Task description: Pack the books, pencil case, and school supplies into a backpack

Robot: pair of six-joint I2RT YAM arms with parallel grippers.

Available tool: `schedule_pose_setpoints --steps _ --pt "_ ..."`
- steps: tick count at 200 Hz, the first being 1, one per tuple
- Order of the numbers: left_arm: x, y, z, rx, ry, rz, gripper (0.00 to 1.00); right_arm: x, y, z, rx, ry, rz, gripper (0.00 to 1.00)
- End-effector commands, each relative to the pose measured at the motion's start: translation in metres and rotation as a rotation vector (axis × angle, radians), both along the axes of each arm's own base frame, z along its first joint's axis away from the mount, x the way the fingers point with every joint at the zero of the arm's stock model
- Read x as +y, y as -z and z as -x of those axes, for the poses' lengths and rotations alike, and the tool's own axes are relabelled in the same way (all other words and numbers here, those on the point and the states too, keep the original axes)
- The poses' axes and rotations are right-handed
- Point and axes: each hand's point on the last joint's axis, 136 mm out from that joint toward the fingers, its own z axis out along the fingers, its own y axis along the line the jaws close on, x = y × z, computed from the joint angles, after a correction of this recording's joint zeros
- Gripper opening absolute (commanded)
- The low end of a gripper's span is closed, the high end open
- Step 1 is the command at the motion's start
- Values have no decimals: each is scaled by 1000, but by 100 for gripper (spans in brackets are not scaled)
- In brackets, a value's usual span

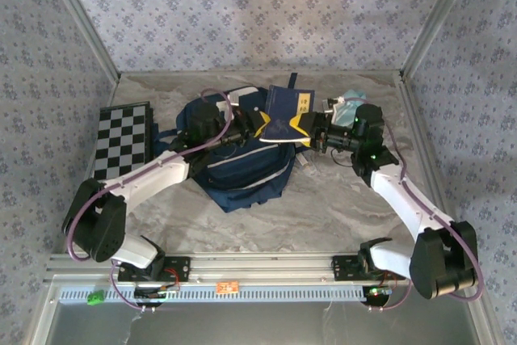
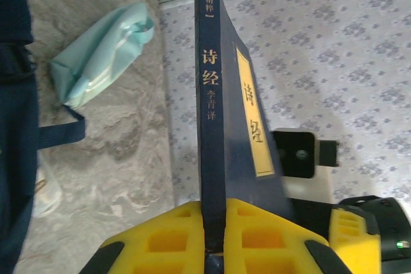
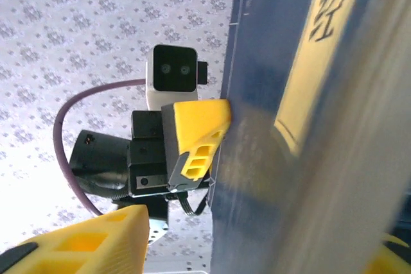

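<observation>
left fingers (image 2: pixel 170 232) clamp the navy book (image 2: pixel 218 94) upright over the backpack (image 1: pixel 242 175), at its 1 o'clock corner, probably to slide it in edge-first; right fingers (image 3: pixel 96 239) straddle it, parted, likely to steady it.

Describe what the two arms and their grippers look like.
The left arm and right arm: white curved links, bulky black joints, looping purple cables. The left gripper and right gripper: black bodies, blocky yellow fingers with rectangular cut-outs.

Floral grey-blue wallpapered walls (image 1: pixel 242 6) are enclosing the upper half of the frame, metal posts (image 1: pixel 81 15) are slanting along both corners, and a marbled tabletop (image 1: pixel 323 216) is lying across the centre.
</observation>
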Motion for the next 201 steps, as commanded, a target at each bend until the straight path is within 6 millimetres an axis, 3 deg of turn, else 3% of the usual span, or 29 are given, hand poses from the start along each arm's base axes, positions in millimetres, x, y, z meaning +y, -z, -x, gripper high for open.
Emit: schedule_pose_setpoints --steps 1,26,50,69,102,128,154,171,187,201 --pt "13 -9 0 -72 -37 -49 0 -1 -7 2 -42 1 41 41" --pt "13 -11 6 -101 -26 -82 0 -1 -4 1 -30 -5 51 18" --pt "16 -6 10 -108 -26 -131 0 -2 -4 2 -39 -3 87 5" --pt "21 3 14 -121 -13 -197 19 -9 0 6 -35 6 154 0" --pt "48 26 27 -234 -2 -470 42 -34 22 23 18 57 321 0" --pt "56 63 45 -321 113 -810 45 -63 43 38 94 123 422 0" --pt "38 92 72 -445 303 -980 55 -84 63 59 161 140 492 0" --pt "27 106 87 -516 391 -1056 71 -100 76 65 196 194 582 0" --pt "17 116 99 -571 468 -1099 74 -108 90 82 245 181 646 0" --pt "9 124 108 -607 528 -1114 75 -109 97 83 261 194 634 0"
